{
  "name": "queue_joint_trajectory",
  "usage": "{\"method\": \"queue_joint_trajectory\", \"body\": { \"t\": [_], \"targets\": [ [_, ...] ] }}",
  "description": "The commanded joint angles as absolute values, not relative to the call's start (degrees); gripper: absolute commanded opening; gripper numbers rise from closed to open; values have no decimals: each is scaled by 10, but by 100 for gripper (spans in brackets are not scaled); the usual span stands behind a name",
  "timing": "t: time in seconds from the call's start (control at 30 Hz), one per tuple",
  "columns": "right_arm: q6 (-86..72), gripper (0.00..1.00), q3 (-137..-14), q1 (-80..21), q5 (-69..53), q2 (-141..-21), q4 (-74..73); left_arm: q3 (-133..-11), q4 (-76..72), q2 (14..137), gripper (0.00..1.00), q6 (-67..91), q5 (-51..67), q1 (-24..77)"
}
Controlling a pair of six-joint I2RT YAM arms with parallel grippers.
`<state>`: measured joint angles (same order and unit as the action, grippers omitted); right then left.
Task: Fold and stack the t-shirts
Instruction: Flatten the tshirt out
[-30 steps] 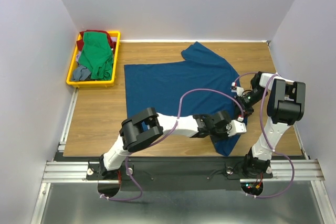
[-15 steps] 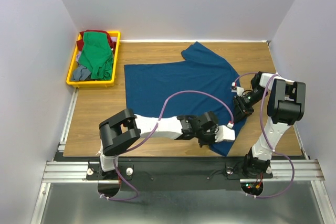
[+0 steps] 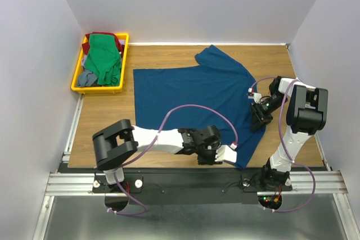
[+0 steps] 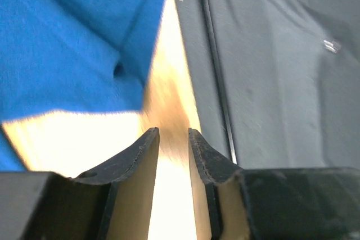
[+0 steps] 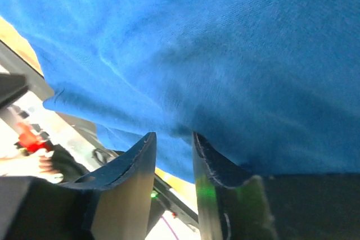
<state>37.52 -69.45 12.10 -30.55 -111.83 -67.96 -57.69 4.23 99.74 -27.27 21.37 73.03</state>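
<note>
The large navy-blue t-shirt (image 3: 191,91) lies spread flat on the wooden table, with no print showing. My left gripper (image 3: 230,151) is low near the table's front edge, just left of the shirt's near right corner. In the left wrist view its jaws (image 4: 173,133) stand narrowly open and empty over bare wood, with the shirt (image 4: 73,43) ahead to the left. My right gripper (image 3: 257,121) sits at the shirt's right edge. Its jaws (image 5: 174,136) are narrowly open, with their tips against the blue cloth (image 5: 225,54). A green t-shirt (image 3: 102,60), a dark red one (image 3: 104,36) and a grey-blue one (image 3: 87,78) are piled in the tray.
The yellow plastic tray (image 3: 74,82) stands at the back left corner. The table's front edge and a dark metal rail (image 4: 270,54) lie just on the near side of my left gripper. White walls close in the left, back and right sides.
My left arm has drawn back to the left along the front edge. Its gripper has come off the shirt's near right corner. The right arm has stayed put.
</note>
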Motion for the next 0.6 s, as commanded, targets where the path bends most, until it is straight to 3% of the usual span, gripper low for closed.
{"method": "queue_joint_trajectory", "body": {
  "t": [0.0,0.13,0.27,0.57],
  "targets": [
    [424,39,-726,130,-303,-1067,-698,-574,32,923,36,-296,243,727],
    [434,39,-742,130,-259,-1034,-708,-594,33,914,33,-249,282,652],
    [410,38,-712,131,-207,-1033,-664,-626,22,961,32,-208,248,556],
    [333,38,-808,131,-190,-1168,-590,-742,55,1113,32,-161,218,411]
  ]
}}
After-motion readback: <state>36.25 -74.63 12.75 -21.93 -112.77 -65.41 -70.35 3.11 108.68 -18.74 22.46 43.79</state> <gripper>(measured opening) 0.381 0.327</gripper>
